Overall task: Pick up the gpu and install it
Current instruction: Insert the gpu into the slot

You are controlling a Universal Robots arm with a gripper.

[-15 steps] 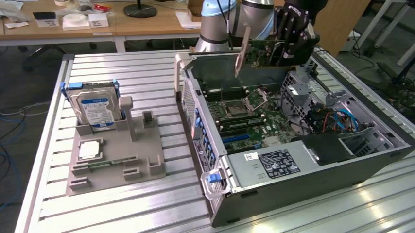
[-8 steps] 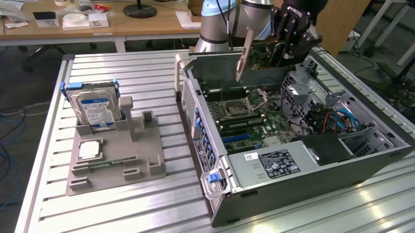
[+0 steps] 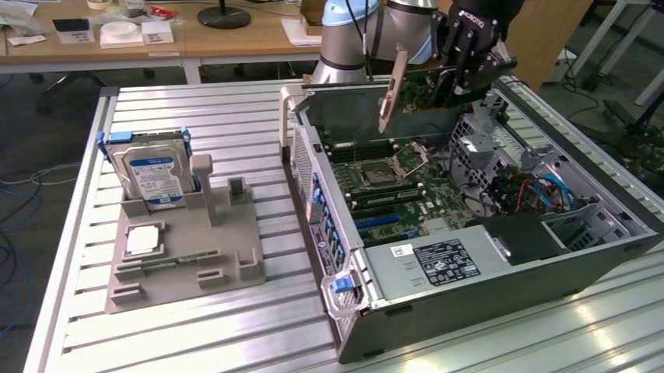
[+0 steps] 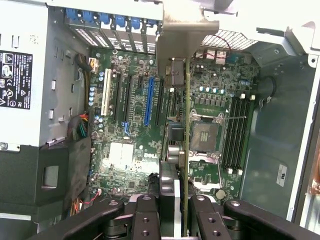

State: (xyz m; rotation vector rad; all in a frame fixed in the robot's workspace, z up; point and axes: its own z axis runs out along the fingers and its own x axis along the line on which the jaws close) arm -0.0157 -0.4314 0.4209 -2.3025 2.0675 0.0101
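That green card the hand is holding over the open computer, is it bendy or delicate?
The gpu probably stays stiff: held edge-on, it hangs straight. Likely fragile, being a thin board with bare parts. The hand clamps its thin edge, so it could tilt.

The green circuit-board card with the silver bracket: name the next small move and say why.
Probably a short shift sideways toward the blue slot, then descent. The gripper holds the green circuit-board card on edge above the open grey computer case, its silver bracket toward the rear slot covers, and the card's edge appears offset from that slot.
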